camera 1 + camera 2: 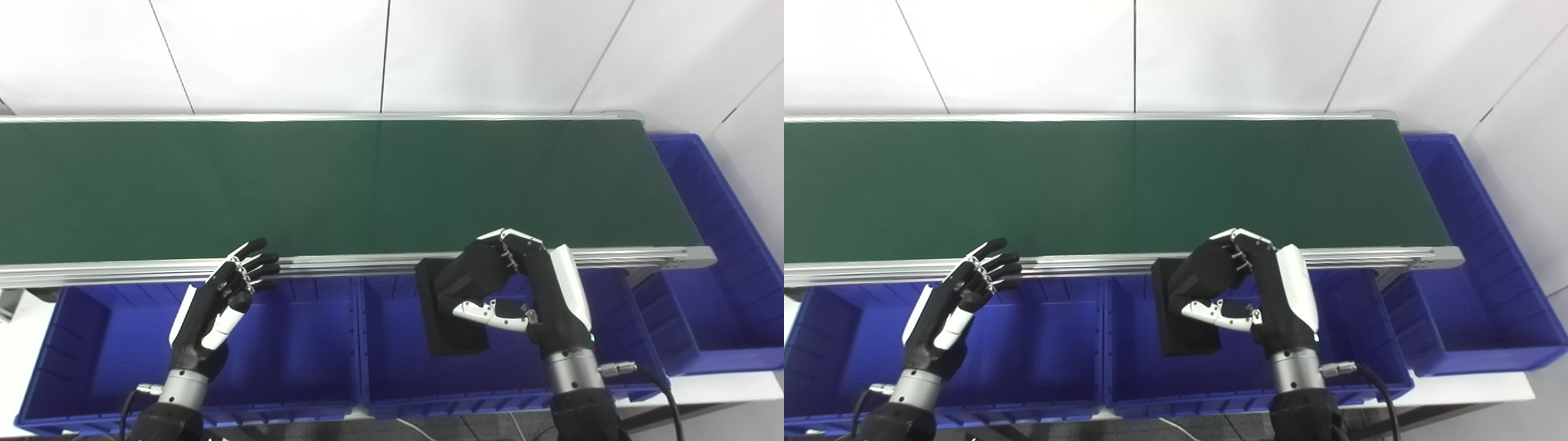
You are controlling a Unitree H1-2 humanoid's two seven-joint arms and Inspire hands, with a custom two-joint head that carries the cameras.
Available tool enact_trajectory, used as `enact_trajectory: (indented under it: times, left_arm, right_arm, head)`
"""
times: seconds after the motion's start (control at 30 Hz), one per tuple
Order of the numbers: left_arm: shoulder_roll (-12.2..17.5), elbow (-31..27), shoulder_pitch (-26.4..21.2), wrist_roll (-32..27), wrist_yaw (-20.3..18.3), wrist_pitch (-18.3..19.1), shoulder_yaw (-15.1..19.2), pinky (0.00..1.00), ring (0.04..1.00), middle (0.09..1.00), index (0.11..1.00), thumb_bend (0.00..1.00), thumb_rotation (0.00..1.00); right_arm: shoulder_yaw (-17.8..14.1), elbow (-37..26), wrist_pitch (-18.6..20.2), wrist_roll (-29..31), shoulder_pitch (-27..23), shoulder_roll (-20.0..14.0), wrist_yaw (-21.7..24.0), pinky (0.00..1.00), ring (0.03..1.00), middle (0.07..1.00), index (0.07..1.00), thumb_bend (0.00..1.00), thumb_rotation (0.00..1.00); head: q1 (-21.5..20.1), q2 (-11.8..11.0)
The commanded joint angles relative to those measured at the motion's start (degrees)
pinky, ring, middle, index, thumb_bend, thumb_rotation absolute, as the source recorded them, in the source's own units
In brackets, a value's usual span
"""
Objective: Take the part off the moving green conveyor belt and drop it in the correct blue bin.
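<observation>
The part [450, 318], a flat black rectangular plate with a thick stub standing out from it, is being held by the right hand [508, 285] in the lower centre-right of the frame, fingers clamped around its upper end. It is being kept just off the near rail of the green conveyor belt [343, 184], over the middle blue bin [392, 361]. The belt surface is being shown bare. The left hand [223, 300] is being held idle at lower left, fingers apart, nothing in it, above the left blue bin [92, 343]. A third blue bin [723, 288] is sitting at the right edge. The pick is judged done; the release is judged outstanding. No brand, label or writing is being made out anywhere.
</observation>
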Motion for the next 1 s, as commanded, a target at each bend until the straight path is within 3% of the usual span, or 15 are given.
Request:
enact_trajectory:
  times: [0.0, 0.3, 0.47, 0.97]
  left_arm:
    - [0.5, -2.6, -0.2, -0.9, -0.7, -0.7, 0.3, 0.67, 0.743, 0.763, 0.839, 0.92, 0.72]
    - [0.8, -4.6, 0.8, -0.9, -0.8, 0.5, 0.2, 0.68, 0.743, 0.762, 0.841, 0.92, 0.72]
    - [0.8, -5.8, 1.9, -0.7, -0.7, 1.0, 0.1, 0.68, 0.749, 0.768, 0.844, 0.93, 0.72]
    - [1.2, -9.9, 4.9, -0.6, -0.7, 2.2, -0.7, 0.68, 0.754, 0.775, 0.844, 0.92, 0.72]
  right_arm:
    - [0.5, -0.6, -3.8, 0.6, -0.3, 0.4, -1.0, 0.37, 0.429, 0.485, 0.497, 0.52, 0.00]
    - [2.0, 4.5, -6.5, 0.2, -1.9, -0.5, -1.7, 0.37, 0.423, 0.475, 0.506, 0.52, 0.00]
    - [2.2, 7.4, -4.4, 0.1, -3.6, -1.3, -0.5, 0.37, 0.423, 0.474, 0.516, 0.52, 0.00]
    - [3.0, 18.1, -5.3, -0.1, -7.8, -4.6, -1.3, 0.39, 0.424, 0.477, 0.517, 0.52, 0.00]
  head:
    - [0.0, 0.2]
    - [0.0, 0.8]
    - [0.6, 0.9]
    - [1.7, 2.1]
